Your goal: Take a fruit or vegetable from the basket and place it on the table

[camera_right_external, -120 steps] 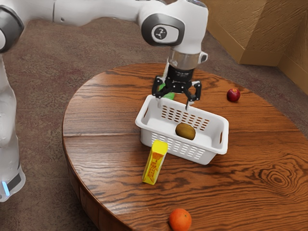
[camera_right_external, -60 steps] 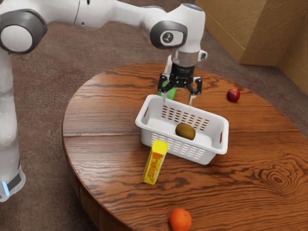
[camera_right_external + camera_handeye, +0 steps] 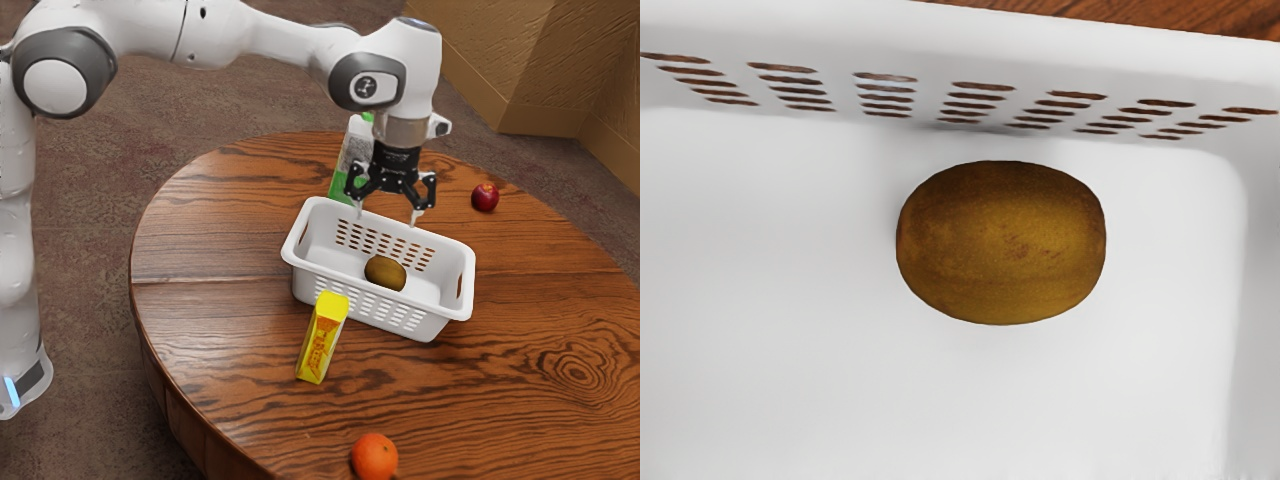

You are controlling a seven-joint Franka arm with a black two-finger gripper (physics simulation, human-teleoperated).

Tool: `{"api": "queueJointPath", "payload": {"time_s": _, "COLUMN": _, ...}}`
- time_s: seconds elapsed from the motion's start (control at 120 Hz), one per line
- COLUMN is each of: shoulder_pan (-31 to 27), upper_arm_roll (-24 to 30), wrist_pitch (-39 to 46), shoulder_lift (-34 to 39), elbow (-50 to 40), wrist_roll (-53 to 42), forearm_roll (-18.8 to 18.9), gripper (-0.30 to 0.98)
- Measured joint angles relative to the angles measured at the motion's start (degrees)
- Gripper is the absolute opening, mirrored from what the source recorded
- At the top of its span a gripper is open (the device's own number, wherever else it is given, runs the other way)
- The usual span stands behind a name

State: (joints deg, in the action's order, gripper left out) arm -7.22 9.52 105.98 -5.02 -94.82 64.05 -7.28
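One round brown wooden counter [image 3: 215, 250] carries the lot, so going left to right in the exterior view: first up is a yellow upright box [image 3: 322, 340] with orange lettering, right by the basket, can't tell if they touch. Next, a white and green carton [image 3: 351, 162] behind the basket, then a round orange fruit [image 3: 375, 457] well apart from it at the near edge.

Main attraction is the white plastic basket [image 3: 445, 315], rectangular, slotted sides, open top. It's got one brown oval fruit [image 3: 1001, 243] in it, kiwi-looking, lying on the bottom near a slotted long wall. The black gripper [image 3: 386, 216] hangs over the basket's far side, pointing down, jaws spread with nothing between them. Last one over is a small dark red apple [image 3: 485, 197], sitting outside the basket.
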Motion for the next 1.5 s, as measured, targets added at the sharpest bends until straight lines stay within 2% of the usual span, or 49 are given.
{"api": "queueJointPath", "payload": {"time_s": 0.333, "shoulder_pan": -3.36, "upper_arm_roll": -1.44, "wrist_pitch": 0.08, "shoulder_lift": -0.87, "elbow": 0.16, "wrist_roll": -4.70, "forearm_roll": -1.11, "gripper": 0.69}}
{"api": "queueJointPath", "payload": {"time_s": 1.142, "shoulder_pan": -1.76, "upper_arm_roll": -1.43, "wrist_pitch": 3.87, "shoulder_lift": -8.50, "elbow": -0.04, "wrist_roll": -12.38, "forearm_roll": -6.49, "gripper": 0.69}}
{"api": "queueJointPath", "payload": {"time_s": 1.5, "shoulder_pan": -1.73, "upper_arm_roll": -1.44, "wrist_pitch": 5.11, "shoulder_lift": -10.39, "elbow": 0.09, "wrist_roll": -14.34, "forearm_roll": -7.29, "gripper": 0.69}}
